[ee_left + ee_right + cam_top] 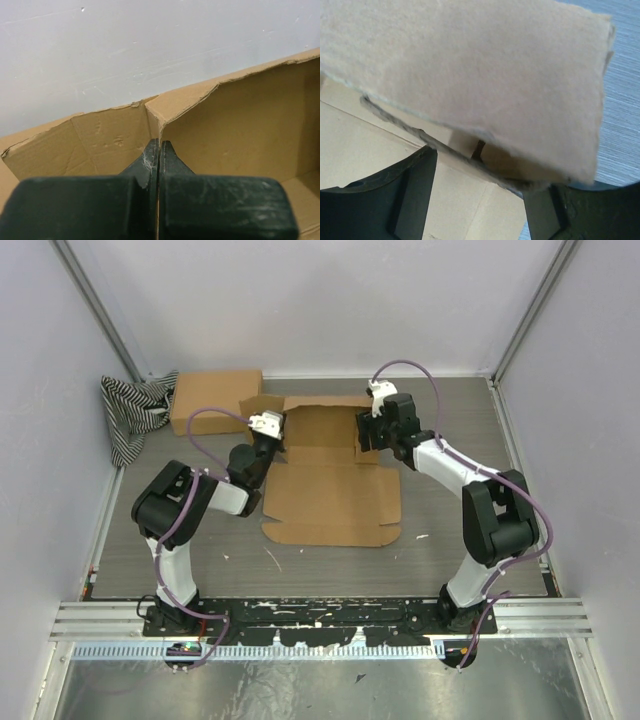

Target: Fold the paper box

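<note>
One wall [110, 145] of the brown cardboard box [330, 495] is pinched in the left pincer [159, 150]; right pincer [480, 175] gapes astride a flap [495, 75].

Striped black-and-white cloth [128, 410] bunched in the far left corner of the grey bench [450, 510], touching a closed brown carton [215, 400] just beside it, near the back wall [320, 300]
</note>
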### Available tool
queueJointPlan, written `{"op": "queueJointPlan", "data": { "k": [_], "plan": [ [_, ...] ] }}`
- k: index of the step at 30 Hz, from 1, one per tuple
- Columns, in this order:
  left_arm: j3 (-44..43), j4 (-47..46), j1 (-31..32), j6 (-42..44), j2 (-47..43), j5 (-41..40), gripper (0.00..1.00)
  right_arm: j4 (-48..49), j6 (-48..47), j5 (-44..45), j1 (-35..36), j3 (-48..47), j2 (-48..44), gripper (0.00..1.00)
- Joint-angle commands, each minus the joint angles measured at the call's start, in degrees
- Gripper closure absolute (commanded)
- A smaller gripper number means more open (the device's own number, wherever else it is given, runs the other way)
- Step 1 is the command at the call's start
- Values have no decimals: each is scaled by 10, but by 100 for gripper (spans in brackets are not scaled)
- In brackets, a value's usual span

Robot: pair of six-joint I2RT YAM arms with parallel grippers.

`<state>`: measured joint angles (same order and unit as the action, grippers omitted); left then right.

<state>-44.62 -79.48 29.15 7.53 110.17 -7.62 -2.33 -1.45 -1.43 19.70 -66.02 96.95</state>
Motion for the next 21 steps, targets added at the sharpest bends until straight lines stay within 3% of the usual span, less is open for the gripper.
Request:
{"op": "queueJointPlan", "data": {
  "k": [1,8,18,21],
  "plan": [
    [8,-25,12,8,-14,23,100,0,-28,-16,2,-26,5,29],
    [6,-25,12,11,-12,28,100,10,-32,-26,-6,20,-11,22],
    [9,-25,15,6,-2,28,100,33,-32,-13,-16,79,-29,23],
    [4,-25,15,6,1,30,100,42,-34,-8,-17,85,-25,27]
  ]
}}
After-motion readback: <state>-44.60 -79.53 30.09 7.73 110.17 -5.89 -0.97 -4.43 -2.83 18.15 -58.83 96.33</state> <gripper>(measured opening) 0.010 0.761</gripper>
